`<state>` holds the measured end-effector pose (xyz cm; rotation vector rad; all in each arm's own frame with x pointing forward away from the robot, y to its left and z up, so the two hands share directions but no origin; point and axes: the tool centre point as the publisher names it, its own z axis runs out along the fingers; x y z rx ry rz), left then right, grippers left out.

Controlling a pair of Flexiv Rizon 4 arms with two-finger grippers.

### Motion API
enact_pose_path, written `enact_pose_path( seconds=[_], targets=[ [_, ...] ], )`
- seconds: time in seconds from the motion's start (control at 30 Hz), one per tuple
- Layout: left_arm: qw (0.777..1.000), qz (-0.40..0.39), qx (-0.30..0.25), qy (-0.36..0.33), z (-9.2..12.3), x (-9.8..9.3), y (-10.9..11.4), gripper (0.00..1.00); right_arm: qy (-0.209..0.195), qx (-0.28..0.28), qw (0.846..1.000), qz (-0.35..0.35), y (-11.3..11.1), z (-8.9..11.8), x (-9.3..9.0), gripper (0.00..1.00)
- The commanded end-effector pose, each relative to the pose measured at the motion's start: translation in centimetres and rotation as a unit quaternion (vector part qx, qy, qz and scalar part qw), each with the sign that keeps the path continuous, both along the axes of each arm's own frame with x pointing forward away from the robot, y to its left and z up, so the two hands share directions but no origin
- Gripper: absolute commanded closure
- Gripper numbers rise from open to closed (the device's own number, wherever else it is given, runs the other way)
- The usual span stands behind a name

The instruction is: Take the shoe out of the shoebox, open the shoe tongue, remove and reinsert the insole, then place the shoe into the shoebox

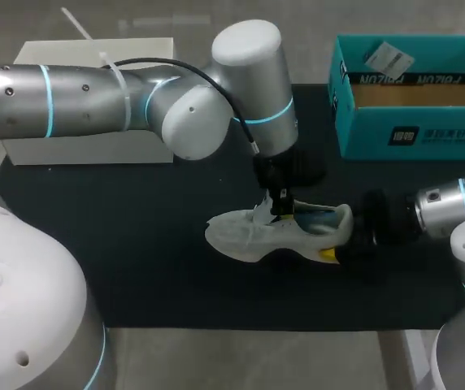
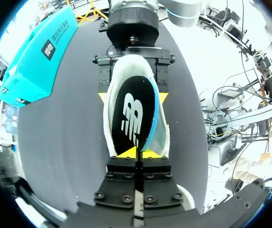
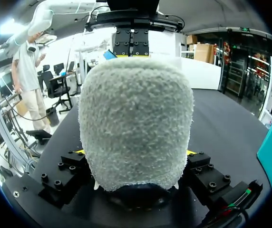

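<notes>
A white knit shoe [image 1: 257, 236] lies on the black mat [image 1: 135, 244], toe pointing left. My right gripper [image 1: 342, 236] holds its heel from both sides; in the right wrist view the fuzzy heel [image 3: 136, 123] fills the space between the fingers [image 3: 81, 153]. My left gripper [image 1: 280, 210] hangs straight down over the shoe's opening. In the left wrist view it [image 2: 137, 153] is shut on the front end of the black insole [image 2: 133, 116], whose blue edge [image 2: 154, 128] is raised inside the shoe [image 2: 108, 137]. The teal shoebox [image 1: 411, 114] stands open at the back right.
A white box [image 1: 94, 97] stands at the back left, under my left arm. A paper card [image 1: 387, 58] lies inside the shoebox. The mat's front edge [image 1: 241, 329] runs well below the shoe.
</notes>
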<state>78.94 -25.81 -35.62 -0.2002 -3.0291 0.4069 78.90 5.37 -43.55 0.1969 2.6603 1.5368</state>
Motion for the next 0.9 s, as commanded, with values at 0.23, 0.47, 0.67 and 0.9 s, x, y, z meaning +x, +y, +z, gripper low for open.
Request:
enact_pose_path(
  seconds=[0.23,0.47,0.67,0.9],
  targets=[
    [0.988,-0.031,-0.139,0.052,2.7,0.1,0.7,1.00,0.000,-0.002,1.000,-0.001,0.2,-0.4,-0.1,1.00],
    [0.979,-0.050,-0.183,0.067,4.8,-0.2,-0.7,1.00,0.000,-0.002,1.000,-0.001,0.2,-0.4,-0.1,1.00],
    [0.961,-0.086,-0.248,0.086,8.3,-0.9,-2.1,1.00,0.000,-0.002,1.000,-0.001,0.2,-0.4,-0.1,1.00],
    [0.940,-0.113,-0.311,0.080,14.2,-1.1,-3.5,1.00,0.000,-0.002,1.000,-0.001,0.2,-0.4,-0.1,1.00]
  ],
)
